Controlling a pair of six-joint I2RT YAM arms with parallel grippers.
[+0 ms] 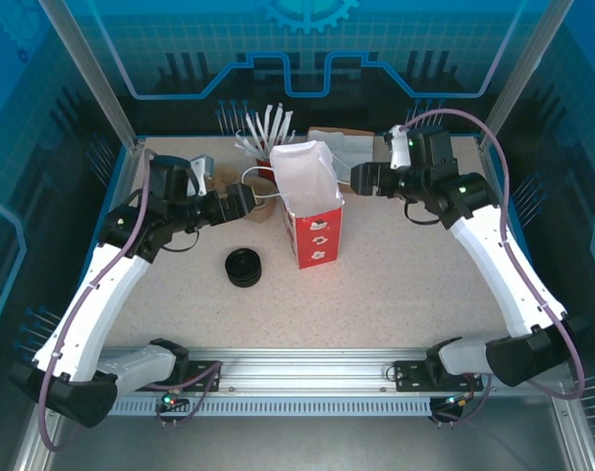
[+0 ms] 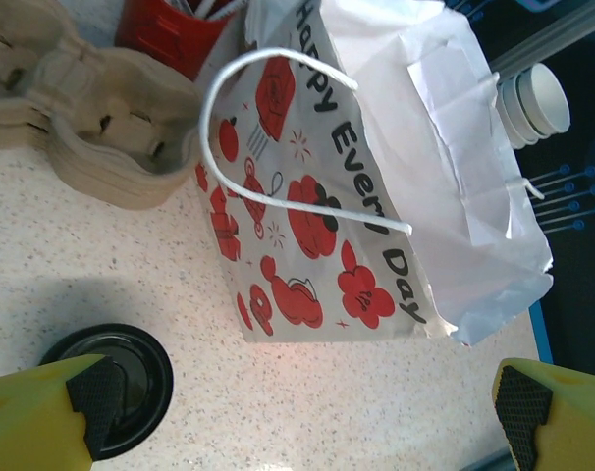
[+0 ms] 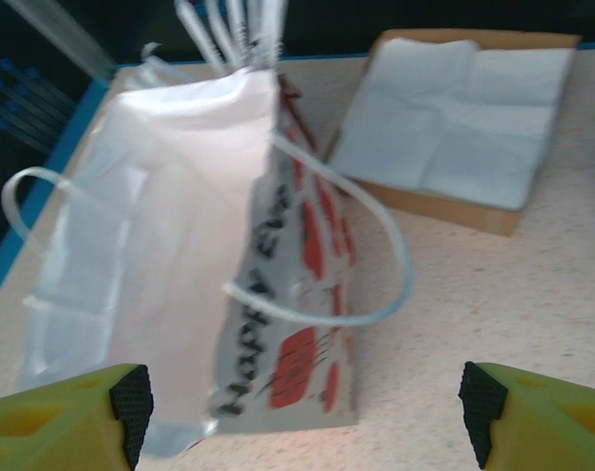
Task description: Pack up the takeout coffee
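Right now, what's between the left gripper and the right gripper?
An upright white paper bag with red prints, flanked by left gripper and right gripper in the top view.

Speckled table (image 1: 396, 285), blue patterned walls (image 1: 180, 39)

**Bag mid-desk, black lids off its front-left corner**

Here we are: the paper bag (image 1: 312, 211) stands upright in the middle of the desk (image 1: 405, 285), mouth up. A stack of black lids sits on the desk to the bag's front-left, apart from it. Right behind the bag, straws (image 1: 268, 128) stand in a holder (image 2: 170, 34). Cup carriers (image 2: 91, 137) lie just beside that holder. Back-right is a box (image 1: 329, 137), with napkins (image 3: 455, 108) lying in it. The left pincer (image 1: 253, 204) hangs just left of the bag, the right pincer (image 1: 356, 179) just right.
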